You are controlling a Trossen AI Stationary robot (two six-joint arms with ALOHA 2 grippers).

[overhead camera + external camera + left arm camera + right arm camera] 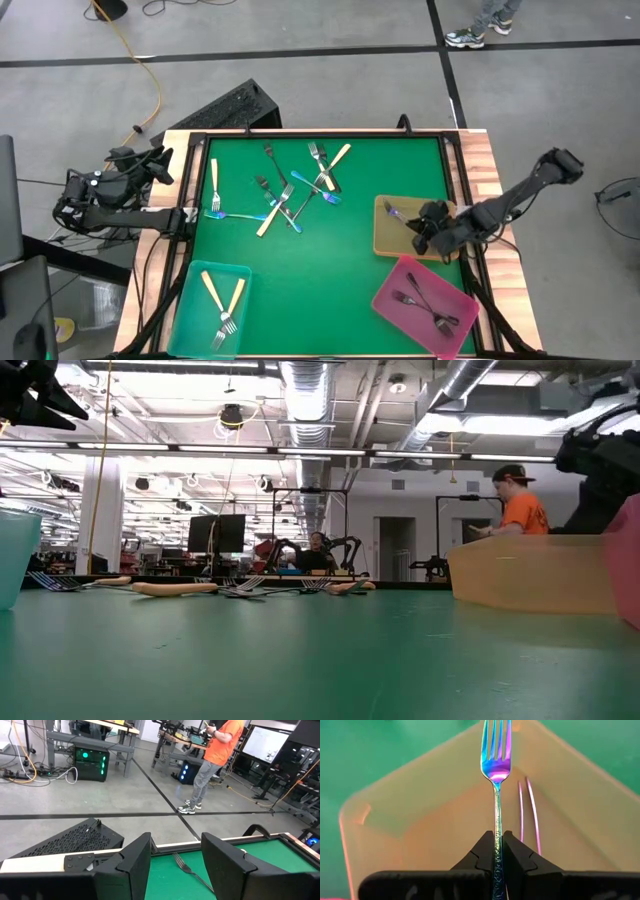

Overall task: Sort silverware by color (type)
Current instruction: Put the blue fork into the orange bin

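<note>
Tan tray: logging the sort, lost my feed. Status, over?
Right gripper shut on iridescent fork, over tan tray. Left gripper open, parked off table's left edge. Nothing blocking.

No legible txt, labels, brands, nos. or signs anywhere: not on table, trays, forks, arms, nor on room gear/screens in bkgd

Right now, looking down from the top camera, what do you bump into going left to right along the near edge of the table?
Teal tray with cream-handled forks → pink tray with dark forks → right tool, shut on a rainbow fork over the tan tray.
</note>
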